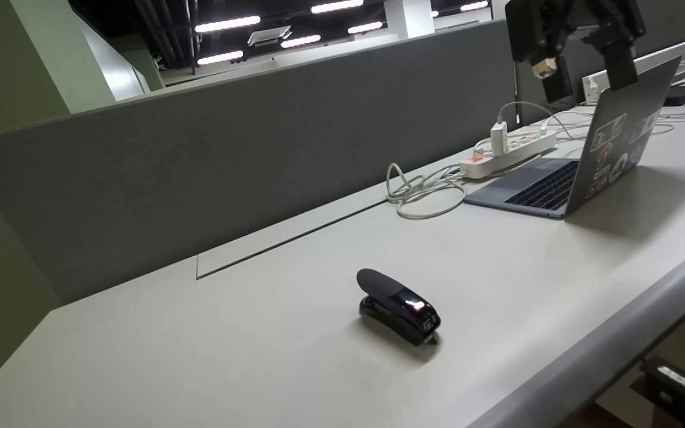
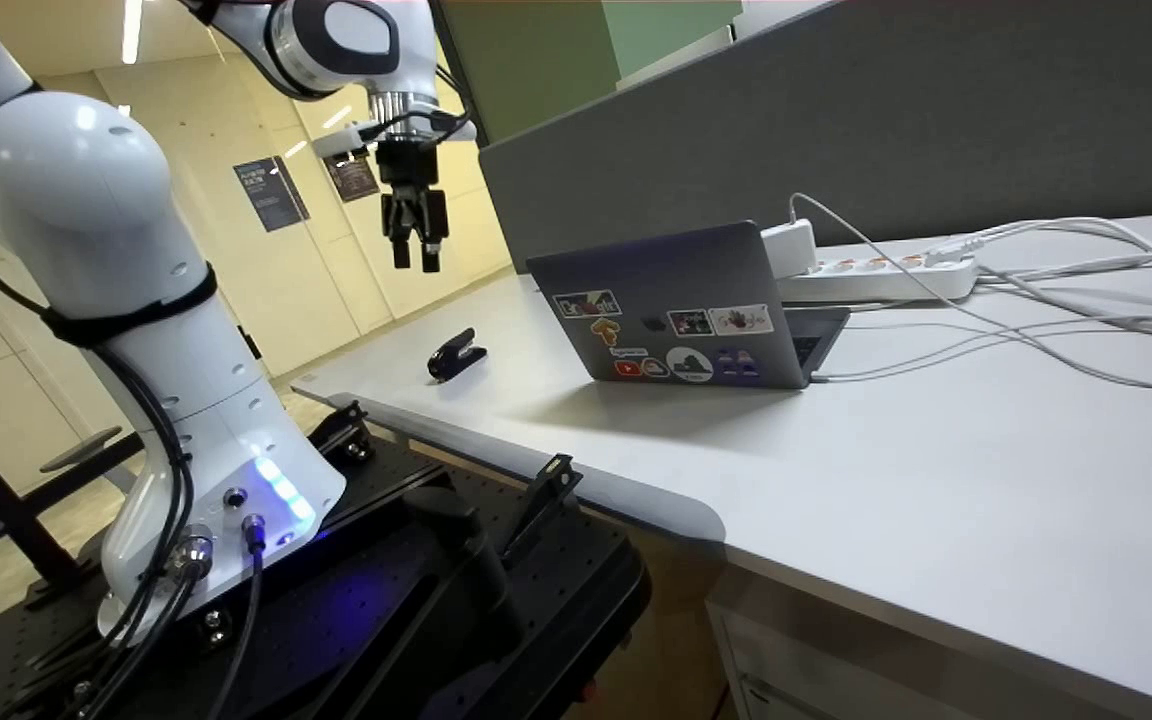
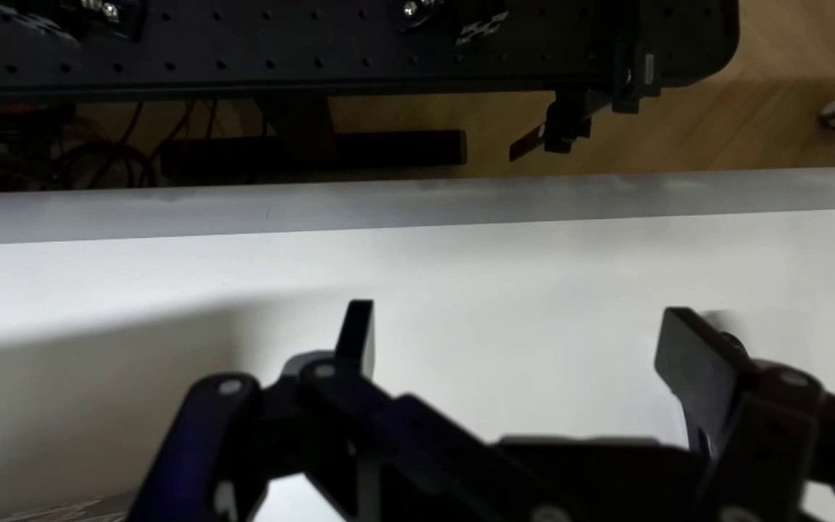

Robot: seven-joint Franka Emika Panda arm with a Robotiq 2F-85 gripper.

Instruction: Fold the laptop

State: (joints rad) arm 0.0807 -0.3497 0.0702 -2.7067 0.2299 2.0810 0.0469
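Where the smooth, pale bench (image 1: 247,356) extends before me, a thin, matte-grey laptop (image 2: 661,305) stands open on it, its flat lid (image 1: 623,134) patchworked with stickers (image 2: 688,364); blocky black jaws, parted, hang above; a curved, partly glossy stapler (image 1: 402,303) lies well away from the laptop. In an exterior view, the lid hides most of the keyboard (image 2: 804,347).

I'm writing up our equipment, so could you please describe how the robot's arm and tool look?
The arm is glossy white and rounded, with black cables, a black strap and, low down, a blue-white light strip. The tool is black, with two blunt, blocky fingers.
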